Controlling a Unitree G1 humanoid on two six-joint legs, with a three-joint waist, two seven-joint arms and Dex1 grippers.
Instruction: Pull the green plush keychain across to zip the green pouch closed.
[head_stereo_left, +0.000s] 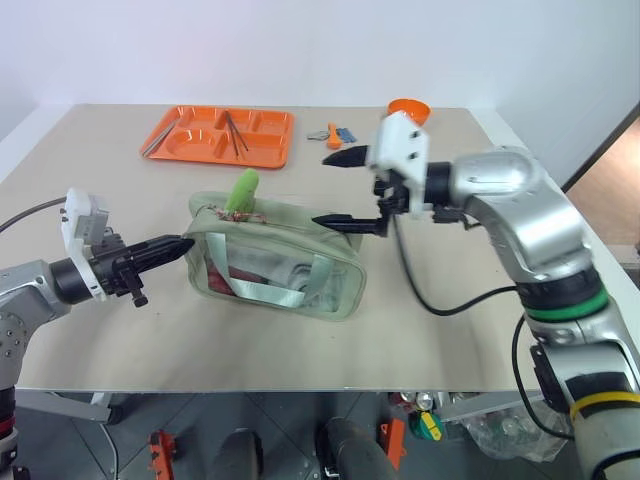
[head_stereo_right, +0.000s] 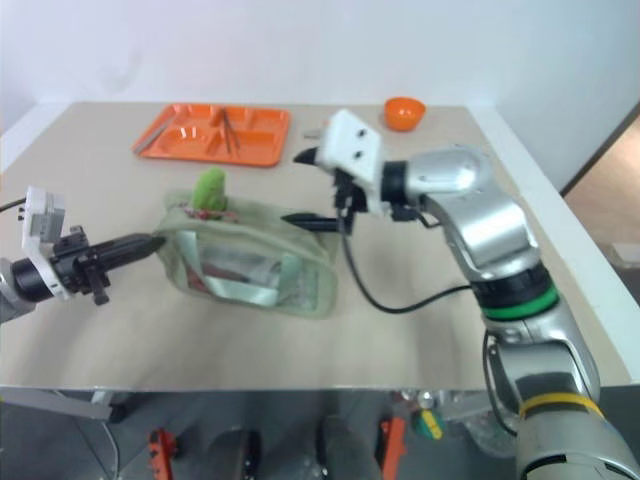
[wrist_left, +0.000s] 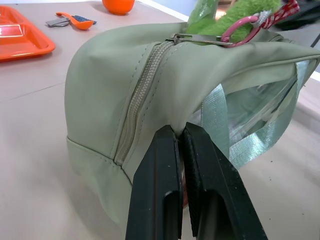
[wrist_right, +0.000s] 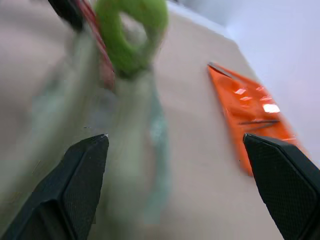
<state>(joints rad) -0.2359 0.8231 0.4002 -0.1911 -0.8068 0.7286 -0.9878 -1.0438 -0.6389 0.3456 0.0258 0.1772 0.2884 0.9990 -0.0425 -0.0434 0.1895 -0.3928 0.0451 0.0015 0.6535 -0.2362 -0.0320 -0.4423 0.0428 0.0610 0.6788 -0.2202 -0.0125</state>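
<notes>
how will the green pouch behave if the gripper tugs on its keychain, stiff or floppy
Probably floppy: the green pouch is soft fabric that bulges and creases at the end pinched by the left gripper. It looks light, so a tug on the green plush keychain would likely drag or tip it unless that end is held.

head views overlook table (head_stereo_left: 420, 330); wrist views close on pouch (wrist_left: 125, 75)

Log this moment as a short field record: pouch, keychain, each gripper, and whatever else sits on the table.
pouch: green pouch lying mid-table
keychain: green plush keychain standing up at the pouch's left end, held by neither gripper
left gripper: left gripper shut, pinching the pouch's left end fabric
right gripper: right gripper open, above the pouch's right end
background: orange tray, orange bowl
</notes>
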